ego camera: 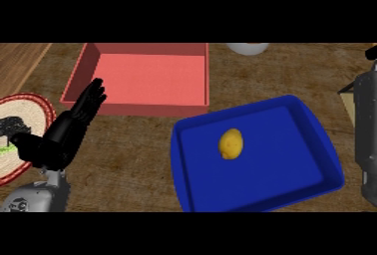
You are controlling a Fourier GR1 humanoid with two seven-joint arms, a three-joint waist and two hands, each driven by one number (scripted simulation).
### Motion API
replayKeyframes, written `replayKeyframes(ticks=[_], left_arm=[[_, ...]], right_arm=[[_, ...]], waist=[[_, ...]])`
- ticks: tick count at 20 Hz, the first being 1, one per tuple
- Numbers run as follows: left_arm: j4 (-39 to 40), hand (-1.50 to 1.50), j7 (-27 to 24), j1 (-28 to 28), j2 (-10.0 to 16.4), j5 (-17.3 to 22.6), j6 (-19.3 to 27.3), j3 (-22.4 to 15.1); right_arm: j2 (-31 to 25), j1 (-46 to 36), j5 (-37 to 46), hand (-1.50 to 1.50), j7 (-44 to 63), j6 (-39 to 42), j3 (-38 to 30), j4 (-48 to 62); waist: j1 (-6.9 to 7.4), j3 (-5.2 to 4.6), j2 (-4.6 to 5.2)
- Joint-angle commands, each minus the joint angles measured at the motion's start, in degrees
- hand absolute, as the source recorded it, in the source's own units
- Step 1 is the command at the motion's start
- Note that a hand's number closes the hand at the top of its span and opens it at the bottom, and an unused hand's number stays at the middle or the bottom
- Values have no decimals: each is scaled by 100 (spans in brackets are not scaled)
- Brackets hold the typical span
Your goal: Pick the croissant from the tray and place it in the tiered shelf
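- A brown wooden counter (125, 164) with a swirling grain fills the view; at the upper left corner a paler strip of planks (18, 60) runs beside it.
- A red box (132, 107), open on top with low walls, sits at the counter's far middle, its floor a lighter pink than its sides.
- A blue tray (177, 149) with rounded corners and a raised rim lies nearer and to the right, turned a little askew, its far left corner close to the box's front wall.
- The croissant (230, 144) shows as a small yellow oval lump lying on the tray's floor, a little left of the middle and clear of every rim.
- The left hand (55, 142) shows at the left, at rest, its black fingers straight and side by side, pointing away with the thumb held apart; it holds nothing. Its fingertips overlap the box's near left corner.
- A round woven mat (37, 107) with a red border lies at the left edge, partly behind the hand, and carries something dark (11, 124) that cannot be made out.
- A white rounded object (247, 48) is cut off at the far edge.
- A dark structure (366, 124) stands at the right edge, mostly out of view; what it is cannot be told.
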Motion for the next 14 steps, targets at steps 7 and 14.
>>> replayKeyframes(ticks=[7,14], left_arm=[[46,0,59,-92,26,-27,18,29],[150,0,-17,-173,-71,-25,55,0]], right_arm=[[-381,-1405,1189,150,1253,-533,-819,1127],[-288,-1768,608,150,305,-2552,-1195,213]], waist=[[-46,36,4],[-92,74,45]])
